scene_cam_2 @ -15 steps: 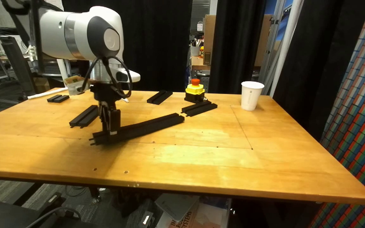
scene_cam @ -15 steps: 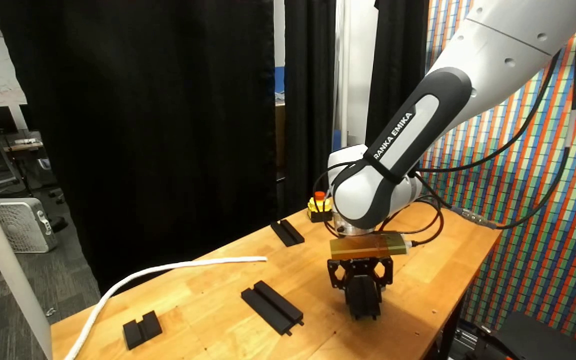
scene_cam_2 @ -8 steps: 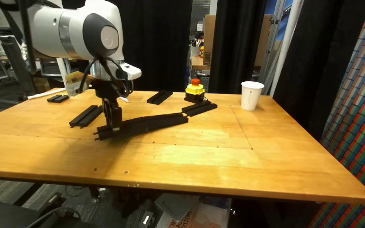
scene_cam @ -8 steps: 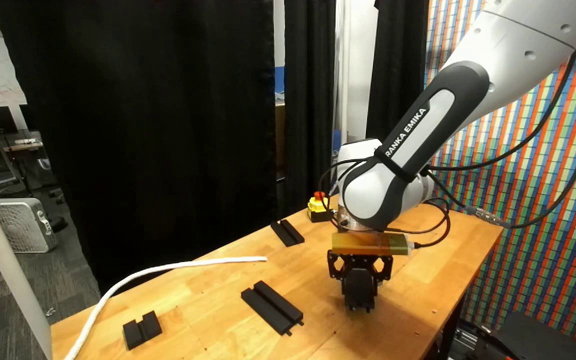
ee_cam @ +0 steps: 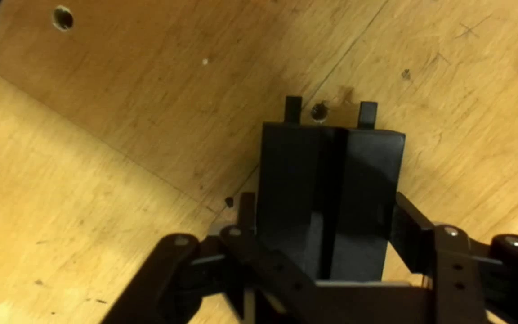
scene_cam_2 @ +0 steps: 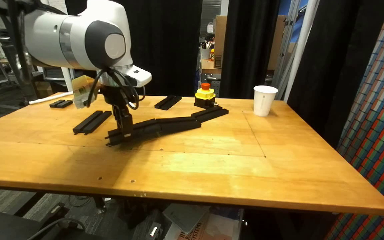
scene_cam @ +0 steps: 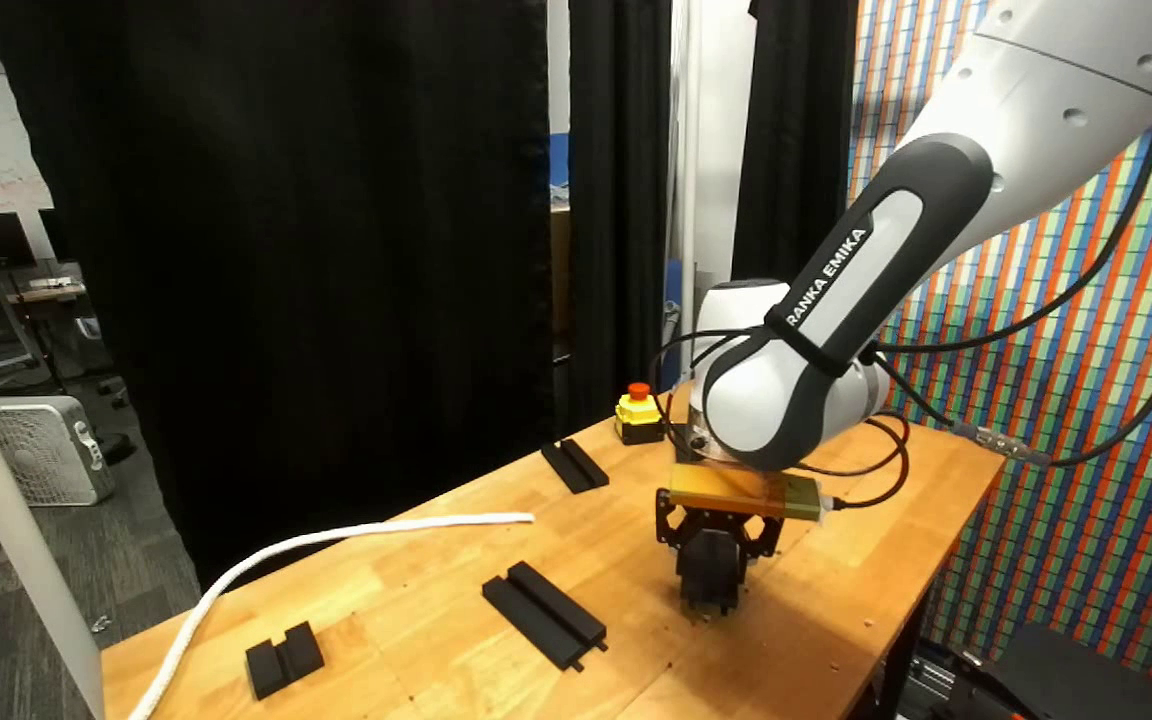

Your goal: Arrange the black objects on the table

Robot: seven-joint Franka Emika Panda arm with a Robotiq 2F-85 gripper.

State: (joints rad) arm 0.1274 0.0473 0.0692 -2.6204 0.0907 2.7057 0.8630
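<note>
In an exterior view, the slab (scene_cam_2: 61,104) lies far left on the tabletop (scene_cam_2: 278,181), in front of the cable (scene_cam_2: 50,98). Nearer and to its right lies the block (scene_cam_2: 92,122); right of that comes the near bar (scene_cam_2: 145,130), followed rightward and back by the middle bar (scene_cam_2: 180,124) and the end bar (scene_cam_2: 212,114). The three are set end to end; whether they touch cannot be told. The wrist view shows the near bar between the fingers (ee_cam: 414,243) of the hand (ee_cam: 326,215). Behind the middle bar lies the strip (scene_cam_2: 168,102), and right of it stands the button (scene_cam_2: 205,94), just behind the end bar. Farther right, near the tabletop's back edge, stands the cup (scene_cam_2: 264,101).
</note>
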